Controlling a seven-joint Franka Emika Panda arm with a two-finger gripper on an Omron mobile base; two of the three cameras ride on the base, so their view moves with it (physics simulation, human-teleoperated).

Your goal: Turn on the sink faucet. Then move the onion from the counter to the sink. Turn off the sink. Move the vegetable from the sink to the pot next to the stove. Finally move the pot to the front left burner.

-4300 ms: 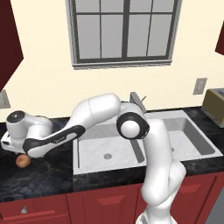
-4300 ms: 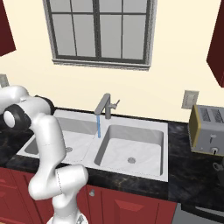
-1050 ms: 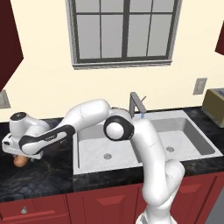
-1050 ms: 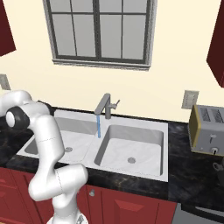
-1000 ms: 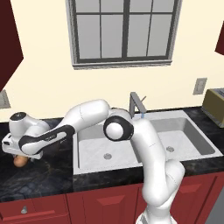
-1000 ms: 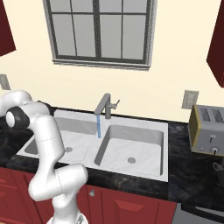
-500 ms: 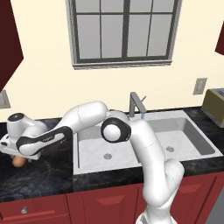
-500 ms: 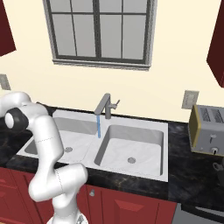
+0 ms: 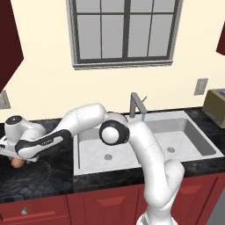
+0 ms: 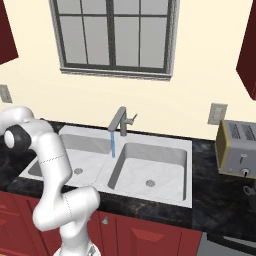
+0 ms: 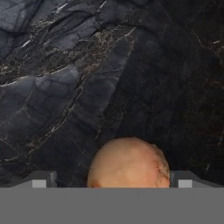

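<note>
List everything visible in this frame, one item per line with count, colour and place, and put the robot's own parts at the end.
onion: one, tan-orange, on the counter left of the sink, between the open fingers.
counter: one, glossy black with faint veins, around the sink.
sink: one, pale grey-white, two basins, under the window.
sink faucet: one, grey metal, behind the sink, thin blue stream running from its spout.
window: one, grey frame, on the cream wall above the faucet.
toaster: one, grey and tan, on the counter right of the sink.
wall outlets: two, grey, on the wall, one left and one right of the faucet.
cabinets: dark red, under the counter.
arm: one, white with dark joints, reaching left over the counter.
gripper: one, open, low over the onion.
</note>
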